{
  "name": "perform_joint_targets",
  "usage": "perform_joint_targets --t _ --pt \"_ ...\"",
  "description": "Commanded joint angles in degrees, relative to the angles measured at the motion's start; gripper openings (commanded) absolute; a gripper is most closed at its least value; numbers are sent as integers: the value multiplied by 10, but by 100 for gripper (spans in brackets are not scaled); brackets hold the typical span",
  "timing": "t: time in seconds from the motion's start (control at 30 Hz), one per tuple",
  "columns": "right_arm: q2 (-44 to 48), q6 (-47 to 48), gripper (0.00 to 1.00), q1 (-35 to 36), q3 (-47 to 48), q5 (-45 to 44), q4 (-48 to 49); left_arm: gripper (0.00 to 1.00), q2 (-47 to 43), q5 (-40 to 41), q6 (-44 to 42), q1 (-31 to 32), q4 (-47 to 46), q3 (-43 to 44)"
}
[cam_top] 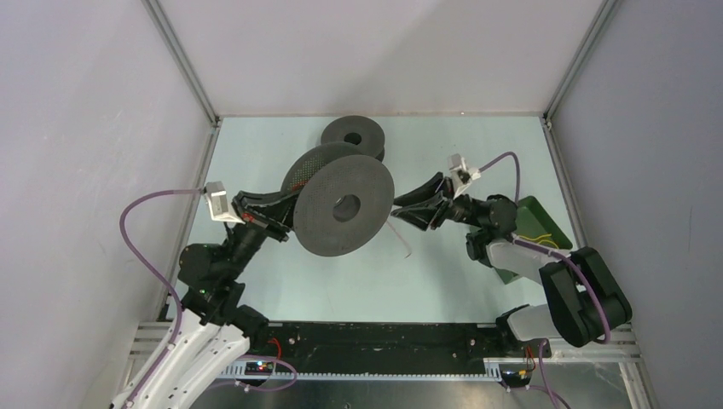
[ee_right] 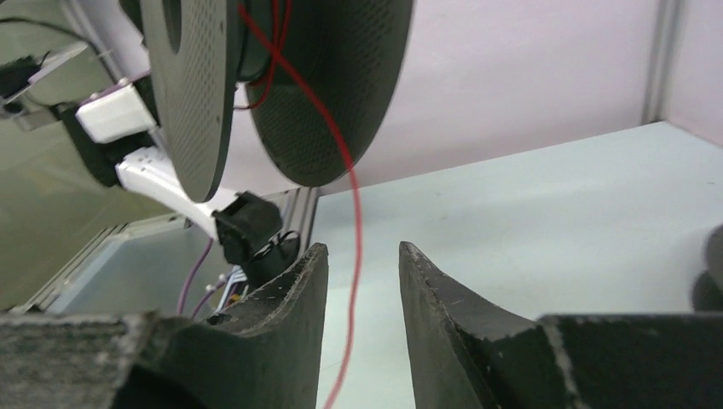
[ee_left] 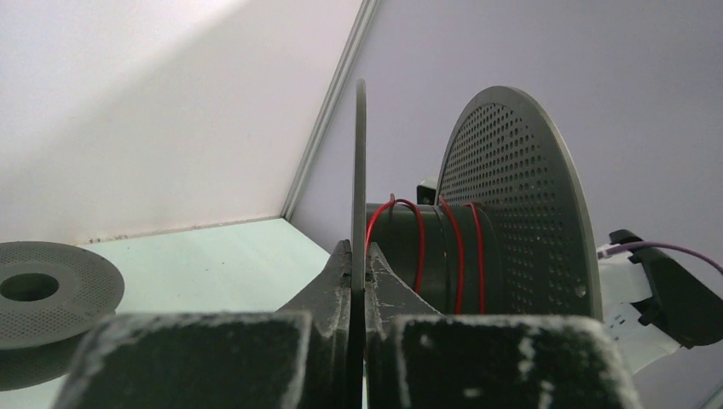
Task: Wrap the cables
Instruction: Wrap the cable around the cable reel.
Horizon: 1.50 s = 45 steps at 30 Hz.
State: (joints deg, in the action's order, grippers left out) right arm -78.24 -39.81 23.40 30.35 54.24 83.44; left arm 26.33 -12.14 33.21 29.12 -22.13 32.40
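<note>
Gripping a flange edge, the left hand (ee_left: 359, 256) is pinched tight on the spool (ee_left: 511, 213), held up off the bench (cam_top: 460, 273). Red cable (ee_right: 354, 196) loops round its core and hangs down through the right hand (ee_right: 362, 249), whose fingers stand spread and clear of it. Another spool (cam_top: 354, 135) lies flat behind

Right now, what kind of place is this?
Probably a robot test booth in a lab: plain walls on metal frame posts box in a pale green table, and a left arm and right arm are bolted at its near edge.
</note>
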Motion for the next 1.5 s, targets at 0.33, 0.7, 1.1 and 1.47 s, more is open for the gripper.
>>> perform_joint_targets --t 0.33,0.7,1.1,1.47 --pt "56 150 40 22 -49 -47 -2 0 14 105 166 -6 33 80" --pt "215 596 50 110 -115 -190 -216 0 45 128 268 -28 156 125" --pt "242 749 50 157 -104 -112 -284 0 76 -11 376 -105 176 151" --pt "233 835 47 204 -87 -166 -309 0 80 -43 391 -129 176 148"
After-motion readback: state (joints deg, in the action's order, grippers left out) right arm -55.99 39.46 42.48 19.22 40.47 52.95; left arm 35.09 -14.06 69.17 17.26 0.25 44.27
